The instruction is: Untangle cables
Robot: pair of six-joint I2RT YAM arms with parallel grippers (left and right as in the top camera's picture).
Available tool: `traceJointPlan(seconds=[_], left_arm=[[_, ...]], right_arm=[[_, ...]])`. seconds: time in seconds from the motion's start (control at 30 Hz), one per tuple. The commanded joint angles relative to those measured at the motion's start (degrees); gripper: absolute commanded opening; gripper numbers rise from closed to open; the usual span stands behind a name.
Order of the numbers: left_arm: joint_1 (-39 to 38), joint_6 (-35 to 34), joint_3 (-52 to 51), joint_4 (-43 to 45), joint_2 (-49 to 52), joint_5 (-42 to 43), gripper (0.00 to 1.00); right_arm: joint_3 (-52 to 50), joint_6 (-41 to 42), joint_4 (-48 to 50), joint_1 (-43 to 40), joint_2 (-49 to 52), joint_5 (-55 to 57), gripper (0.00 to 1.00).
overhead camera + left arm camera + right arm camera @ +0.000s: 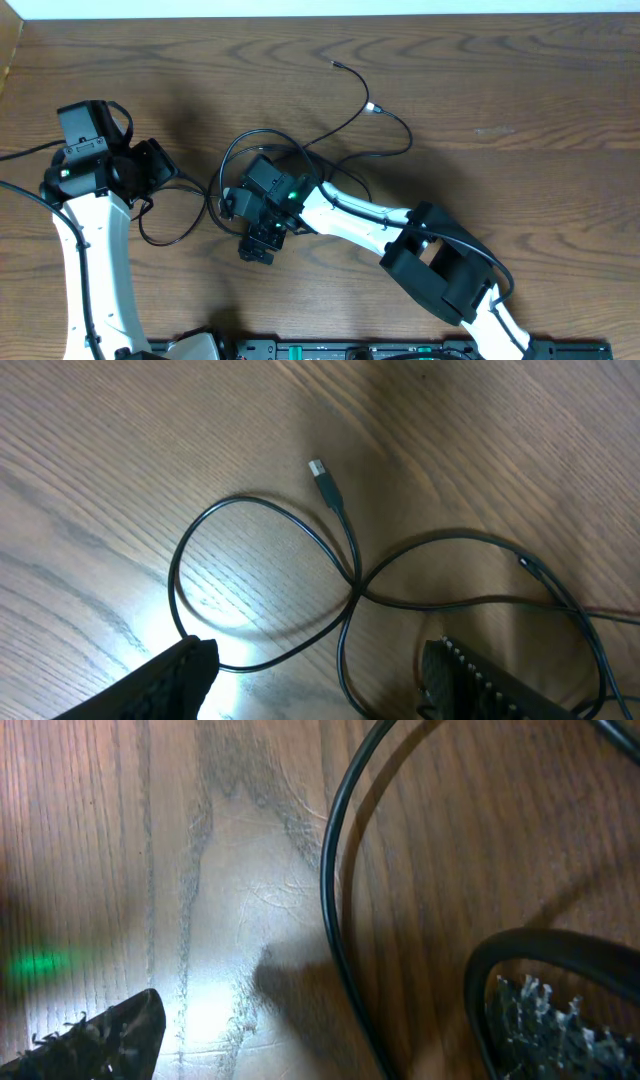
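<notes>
Right gripper (330, 1038) sits closest to its wrist camera. Only the tips of its two fingers (100, 1040) show, cropped at the bottom corners. The jaws stand as far apart as the frame allows, with nothing clamped between them. One thin black strand of the cables (328, 890) curves down across the bare desk (150, 840) between those tips. A thicker-looking black arc passes just over the right-hand tip. It is blurred, and contact with the finger cannot be confirmed. A green glow lies on the wood at the left edge.

Left gripper (320, 682) is likewise cropped at the lower edge of its own view, with its jaws well apart and holding nothing. A strand leaves the bottom of the frame between the fingers. Ahead of them the cord forms a loop (200, 530) that crosses itself. A silver plug (318, 468) lies flat on the desk just above the crossing.

From overhead, the cables lie mid-desk in a tangle around the right arm's wrist, and the arm hides part of the tangle. Two strands run up and to the right to separate free ends (337, 64), the nearer one silver-tipped. A further slack loop lies between the two arms. Both grippers' fingertips are hard to make out against their black housings in this view.
</notes>
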Motion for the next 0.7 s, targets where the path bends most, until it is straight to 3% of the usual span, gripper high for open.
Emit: traceJointPlan(seconds=[0.0, 0.67], left_arm=[[0.2, -0.3, -0.3, -0.3, -0.3, -0.1, 0.71], [0.2, -0.3, -0.3, -0.4, -0.3, 1.9, 0.71]], right_arm=[[-0.6, -1.2, -1.6, 0.7, 2.5, 1.1, 0.99], [-0.6, -3.3, -9.8, 1.0, 4.8, 13.0, 0.99]])
